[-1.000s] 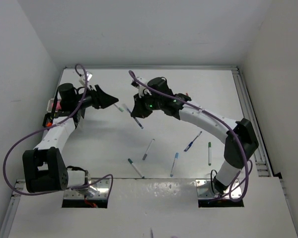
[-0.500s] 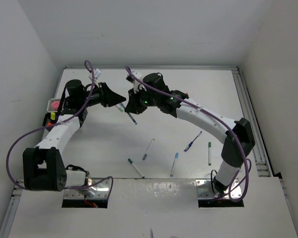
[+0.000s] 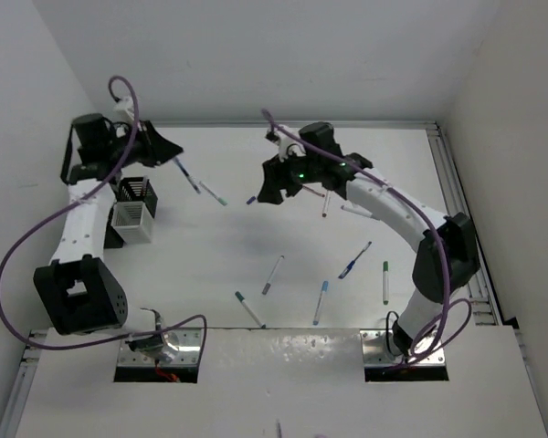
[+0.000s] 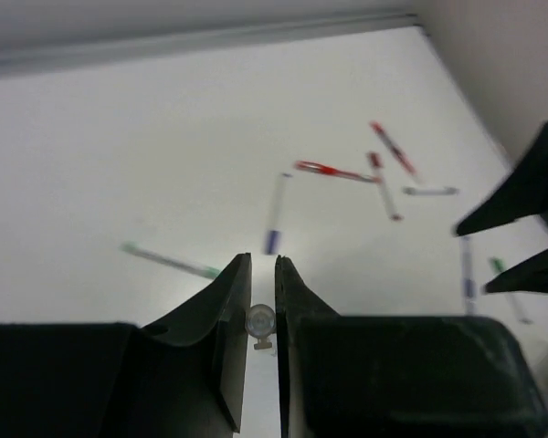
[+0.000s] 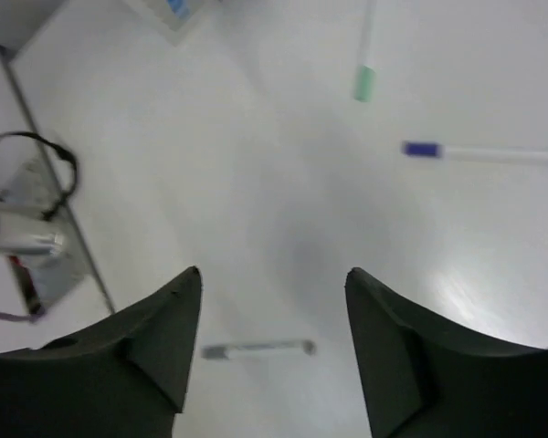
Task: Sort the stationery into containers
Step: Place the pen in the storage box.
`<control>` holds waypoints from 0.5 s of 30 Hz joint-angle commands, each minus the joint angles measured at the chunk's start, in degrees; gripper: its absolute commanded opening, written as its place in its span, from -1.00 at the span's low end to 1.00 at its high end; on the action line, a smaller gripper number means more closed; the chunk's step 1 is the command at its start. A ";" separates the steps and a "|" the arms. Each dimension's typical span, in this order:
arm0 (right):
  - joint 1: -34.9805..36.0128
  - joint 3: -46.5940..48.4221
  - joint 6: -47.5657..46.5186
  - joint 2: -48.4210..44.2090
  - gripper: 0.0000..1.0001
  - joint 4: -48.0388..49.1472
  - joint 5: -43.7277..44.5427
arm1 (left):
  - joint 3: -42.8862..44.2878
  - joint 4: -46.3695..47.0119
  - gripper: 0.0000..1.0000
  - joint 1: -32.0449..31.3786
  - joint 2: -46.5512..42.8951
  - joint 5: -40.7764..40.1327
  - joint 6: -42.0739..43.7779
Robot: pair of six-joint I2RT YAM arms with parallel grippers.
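My left gripper (image 3: 173, 155) is raised over the back left of the table, shut on a thin pen (image 3: 188, 176) that slants down from its tips. The left wrist view shows this pen (image 4: 260, 321) end-on, pinched between the jaws. My right gripper (image 3: 268, 187) hovers open mid-table and holds nothing (image 5: 274, 283). A black mesh container (image 3: 137, 190) and a white one (image 3: 132, 222) stand by the left arm. Loose on the table are a green-capped pen (image 3: 216, 195), red pens (image 3: 316, 192) and a blue pen (image 3: 354, 260).
More pens lie towards the near edge: a green one (image 3: 385, 281), a light blue one (image 3: 321, 301), a teal-tipped one (image 3: 248, 308) and a grey one (image 3: 272, 274). A metal rail (image 3: 461, 210) runs along the table's right side. White walls close in on both sides.
The pen has passed from my right gripper to my left. My right gripper opened and drew back to the right. My left gripper shut on the pen and swung it up and back left.
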 commanded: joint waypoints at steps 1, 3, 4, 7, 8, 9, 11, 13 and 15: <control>-5.55 -3.29 -10.76 -3.84 0.21 -6.03 -5.13 | 9.97 -18.08 -1.00 3.86 -0.51 -14.93 23.07; -7.92 -6.01 -16.66 -4.89 0.12 -8.93 -3.46 | 11.74 -15.82 -1.00 7.80 -0.51 -19.16 24.74; -8.54 -7.16 -17.98 -5.15 0.10 -9.29 -3.19 | 11.57 -14.59 -1.00 8.96 -0.42 -20.22 24.75; -11.27 -10.93 -25.69 -7.00 0.07 -10.79 -2.14 | 11.21 -10.98 -1.00 11.86 1.42 -23.21 24.49; -11.97 -11.56 -27.38 -7.61 0.06 -12.27 -2.31 | 11.56 -10.53 -1.00 12.22 2.21 -23.57 24.49; -13.46 -12.61 -29.22 -7.79 0.03 -13.07 -2.57 | 11.83 -10.36 -1.00 12.74 4.04 -24.18 24.66; -15.74 -13.06 -34.76 -7.97 -0.01 -16.57 -3.98 | 12.79 -10.44 -1.00 13.19 6.60 -25.75 25.45; -17.33 -12.89 -40.97 -7.79 -0.05 -19.39 -5.38 | 12.88 -9.74 -1.00 13.19 7.75 -27.08 25.89; -19.35 -12.10 -46.69 -7.18 -0.10 -24.14 -6.17 | 11.92 -7.55 -1.00 13.71 8.54 -28.75 26.16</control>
